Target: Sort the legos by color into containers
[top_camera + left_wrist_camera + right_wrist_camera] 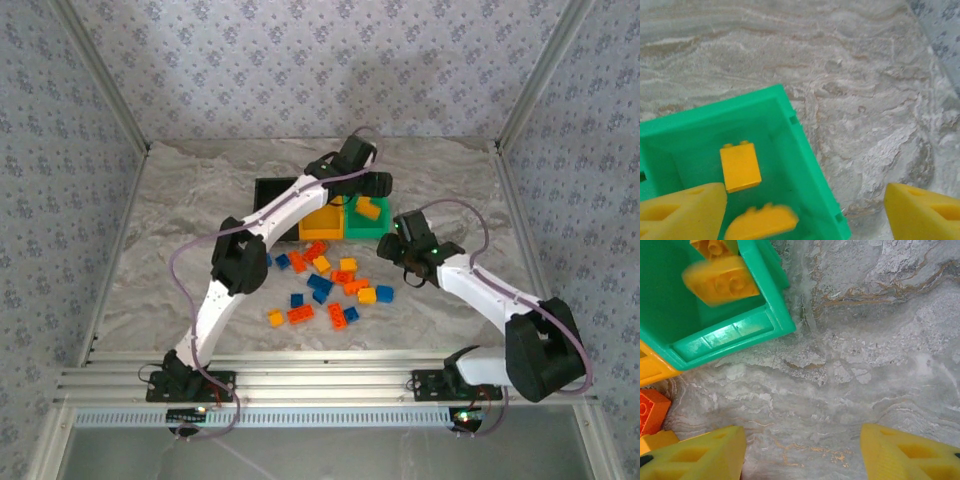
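where legos (321, 284) lie scattered, left arm (278, 215) overhangs bins (366, 229)

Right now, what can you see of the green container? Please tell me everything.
The green container is a small open-top rectangular bin that looks like glossy plastic, with thin walls and a flat rim. It stands upright on the marble-patterned table, with one side against the yellow-orange bin. Inside, one yellow brick lies on its floor. A second yellow brick is blurred, so its pose is unclear.
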Available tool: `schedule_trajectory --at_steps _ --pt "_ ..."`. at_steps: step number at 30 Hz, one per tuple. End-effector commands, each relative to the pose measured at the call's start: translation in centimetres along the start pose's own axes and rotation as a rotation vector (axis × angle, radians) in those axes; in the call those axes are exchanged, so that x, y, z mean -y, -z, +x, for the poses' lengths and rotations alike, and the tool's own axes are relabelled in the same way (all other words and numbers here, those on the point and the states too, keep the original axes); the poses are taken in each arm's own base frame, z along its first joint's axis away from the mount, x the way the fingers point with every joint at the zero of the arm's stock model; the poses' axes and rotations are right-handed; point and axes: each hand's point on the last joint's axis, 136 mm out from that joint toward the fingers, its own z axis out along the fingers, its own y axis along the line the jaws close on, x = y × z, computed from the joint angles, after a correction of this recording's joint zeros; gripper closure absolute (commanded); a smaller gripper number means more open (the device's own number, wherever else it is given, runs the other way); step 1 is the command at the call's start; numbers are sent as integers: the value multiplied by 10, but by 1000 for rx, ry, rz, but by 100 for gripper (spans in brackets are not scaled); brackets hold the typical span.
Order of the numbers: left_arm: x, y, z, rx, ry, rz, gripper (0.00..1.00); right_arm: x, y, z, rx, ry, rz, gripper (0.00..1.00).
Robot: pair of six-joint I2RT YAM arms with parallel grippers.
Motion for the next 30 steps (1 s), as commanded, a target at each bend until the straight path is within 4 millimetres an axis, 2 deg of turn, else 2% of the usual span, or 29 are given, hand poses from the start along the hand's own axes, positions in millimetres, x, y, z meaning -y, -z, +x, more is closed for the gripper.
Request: schedule_trajectory --at_steps 1,2,6,8,10,12,14,15,17,21,24,27,30 --pt "19 29 -28 57 15 55 7 6 4 9 -33 -12 3 36" --pt "22 36 -31 60 17 65 1 5 4 11 -41 -14 1 36" --pt "40 71 -32 79 2 113 1 6 3 25 -86 -10 -3 37" --pt "52 99 -26 118 -18 152 1 7 3 33 -113 1 -3 37" --pt "54 122 -13 151 -19 182 1 8 3 43 -137 14 -3 37" --pt "48 147 7 172 -2 200 1 8 4 53 -158 33 -11 38" --pt "38 170 25 194 12 199 1 7 4 61 -174 49 -18 38" --pt "28 173 42 182 15 178 1 6 4 66 -187 62 -25 38" --pt "13 193 65 185 9 135 0 4 4 75 -211 82 -33 37" --pt "-34 216 124 135 43 24 1 6 4 92 -248 120 -10 37" --pt "-60 231 154 118 77 -27 0 10 -1 99 -262 121 13 37" --pt "-79 246 170 136 112 -65 0 14 -6 101 -261 106 39 37" --pt "-93 259 177 168 131 -95 1 22 -11 103 -262 104 86 38"
